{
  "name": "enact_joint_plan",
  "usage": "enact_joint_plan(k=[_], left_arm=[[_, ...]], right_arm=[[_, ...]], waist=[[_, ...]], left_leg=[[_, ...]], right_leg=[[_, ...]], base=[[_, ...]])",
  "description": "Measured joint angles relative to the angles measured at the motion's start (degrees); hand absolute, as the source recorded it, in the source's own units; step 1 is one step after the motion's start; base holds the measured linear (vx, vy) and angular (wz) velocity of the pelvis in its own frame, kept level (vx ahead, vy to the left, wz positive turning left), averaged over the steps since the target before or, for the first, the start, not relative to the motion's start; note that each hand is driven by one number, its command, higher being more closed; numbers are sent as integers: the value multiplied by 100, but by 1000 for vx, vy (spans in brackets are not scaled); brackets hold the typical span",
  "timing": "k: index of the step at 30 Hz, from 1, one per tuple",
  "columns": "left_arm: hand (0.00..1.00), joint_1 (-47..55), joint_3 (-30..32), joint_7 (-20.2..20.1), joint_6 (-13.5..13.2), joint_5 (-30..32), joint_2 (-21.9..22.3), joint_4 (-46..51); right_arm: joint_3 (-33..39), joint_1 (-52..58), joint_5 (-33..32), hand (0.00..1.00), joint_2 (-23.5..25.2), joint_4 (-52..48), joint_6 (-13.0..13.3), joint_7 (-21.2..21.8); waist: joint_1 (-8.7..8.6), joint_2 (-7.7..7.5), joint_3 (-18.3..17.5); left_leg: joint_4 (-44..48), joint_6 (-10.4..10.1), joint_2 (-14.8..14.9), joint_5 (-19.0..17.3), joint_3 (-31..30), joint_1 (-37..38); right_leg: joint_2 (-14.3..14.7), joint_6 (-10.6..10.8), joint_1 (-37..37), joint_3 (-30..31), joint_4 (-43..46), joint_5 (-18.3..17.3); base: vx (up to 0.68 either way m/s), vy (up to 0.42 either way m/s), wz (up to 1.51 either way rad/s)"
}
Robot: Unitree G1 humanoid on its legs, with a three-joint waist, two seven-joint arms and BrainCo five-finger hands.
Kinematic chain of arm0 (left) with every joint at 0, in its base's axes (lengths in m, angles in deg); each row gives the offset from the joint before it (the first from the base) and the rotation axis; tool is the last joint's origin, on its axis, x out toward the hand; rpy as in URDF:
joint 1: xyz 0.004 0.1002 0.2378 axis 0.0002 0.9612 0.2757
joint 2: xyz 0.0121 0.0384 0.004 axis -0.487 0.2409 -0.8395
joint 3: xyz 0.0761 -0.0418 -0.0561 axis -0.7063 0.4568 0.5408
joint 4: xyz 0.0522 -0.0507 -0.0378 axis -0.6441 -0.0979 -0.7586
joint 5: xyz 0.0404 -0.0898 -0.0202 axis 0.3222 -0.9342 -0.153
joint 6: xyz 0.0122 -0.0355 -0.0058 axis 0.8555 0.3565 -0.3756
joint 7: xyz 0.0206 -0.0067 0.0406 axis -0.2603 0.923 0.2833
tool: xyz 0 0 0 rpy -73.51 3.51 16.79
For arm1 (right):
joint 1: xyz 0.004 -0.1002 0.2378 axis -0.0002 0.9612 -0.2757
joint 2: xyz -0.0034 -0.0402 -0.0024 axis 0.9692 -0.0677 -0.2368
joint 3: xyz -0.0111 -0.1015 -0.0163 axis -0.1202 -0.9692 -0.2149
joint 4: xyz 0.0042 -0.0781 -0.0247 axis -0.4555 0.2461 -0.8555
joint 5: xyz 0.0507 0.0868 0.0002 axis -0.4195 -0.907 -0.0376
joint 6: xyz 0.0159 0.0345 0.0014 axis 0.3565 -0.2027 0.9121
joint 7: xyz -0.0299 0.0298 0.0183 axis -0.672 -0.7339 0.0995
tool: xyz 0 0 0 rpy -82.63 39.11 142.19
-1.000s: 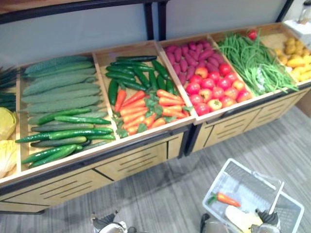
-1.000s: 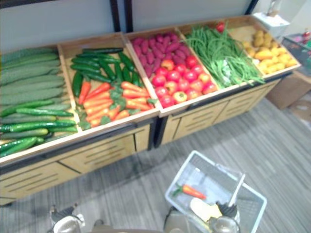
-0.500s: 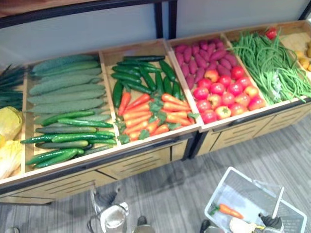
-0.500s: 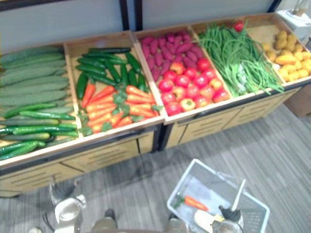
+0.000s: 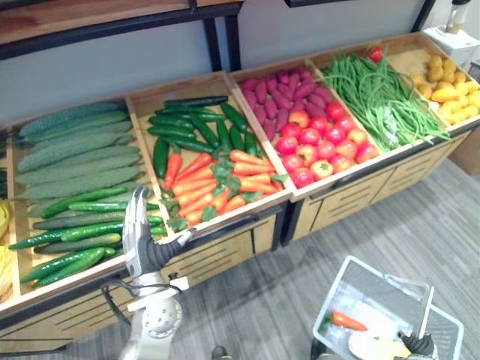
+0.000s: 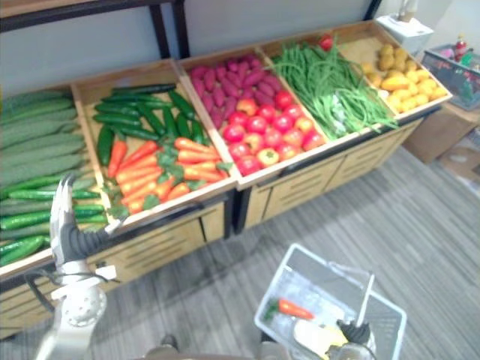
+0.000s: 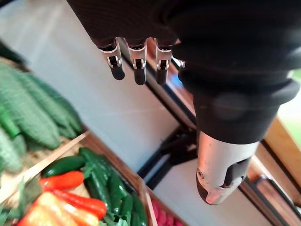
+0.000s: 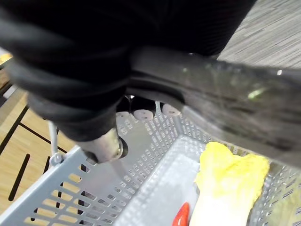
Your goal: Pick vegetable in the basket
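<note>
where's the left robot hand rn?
Lower left of the left eye view: the left robot hand stands upright, fingers straight, at the display front edge, between the cucumbers and the carrots.

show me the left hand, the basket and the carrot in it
left hand (image 5: 137, 223), left eye view, on its silver fingers
basket (image 5: 386, 271), left eye view, on its far rim
carrot (image 5: 349, 322), left eye view, on its orange body

Carrots (image 5: 217, 176) and cucumbers (image 5: 75, 225) lie open from above — a wooden divider (image 5: 136, 135) parts them, a dark shelf rail (image 5: 112, 30) crosses behind
</note>
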Motion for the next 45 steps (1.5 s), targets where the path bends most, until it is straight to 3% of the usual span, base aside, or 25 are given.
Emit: enact_joint_plan(k=[2,6,15,19,25,30,38,41,45], left_arm=[[0,-22,111,-356,-109,170,-448,1],[0,-233,111,-869,-121,189,-905,-62],[0,-518,106,-1577,68,-61,-1008,-722],[0,-636,100,-1634,153,-353,-906,-1154],[0,-1073,-281,-1628,216,-316,-683,-2381],[0,-1661,-328,-1410,536,-56,-639,-3364],[0,-2368,-278,-1250,947,165,-635,-3986],[0,-2536,-163,-1144,1024,156,-625,-4058],[0,-2722,-74,-1057,1072,142,-619,-4197]], right_arm=[[-69,-69,8,100,-194,98,1,84],[-83,-98,63,100,-370,103,-2,214],[-81,-104,66,100,-416,89,-127,454],[-69,-92,66,100,-412,-28,-191,466],[-95,-137,74,100,-407,-151,-237,497],[-260,-270,278,100,-405,-157,-233,486],[-307,-469,288,100,-311,-156,-229,451],[-304,-517,283,100,-300,-147,-233,445],[-288,-511,276,100,-300,-142,-234,423]], waist=[[-70,102,-56],[-214,147,-85],[-242,147,-87],[-234,150,-87],[-232,149,-85],[-282,85,-37],[-376,8,225],[-490,6,291],[-513,2,337]], left_leg=[[-42,7,-46,5,-6,44],[-135,8,-84,4,-79,142],[-141,36,-146,-20,44,171],[-147,34,-150,-4,40,89],[-328,31,-168,102,38,69],[-386,29,-177,101,55,69],[-412,24,-194,90,198,41],[-407,24,-196,90,194,-25],[-406,22,-196,85,211,-32]], right_leg=[[-21,-5,15,28,-34,14],[-30,-28,39,74,-45,31],[-41,-57,-20,313,-338,333],[-37,-73,-125,338,-373,362],[-20,-41,-203,332,-427,412],[-11,-37,-247,353,-442,430],[-5,-45,-407,498,-425,448],[-6,-40,-470,504,-425,455],[-4,-40,-495,526,-421,455]], base=[[56,16,-7],[37,8,-7],[-43,9,-17],[-52,-13,-6],[1,-3,0],[41,1,-3],[14,-1,-9],[2,-2,-3],[6,-5,-3]])
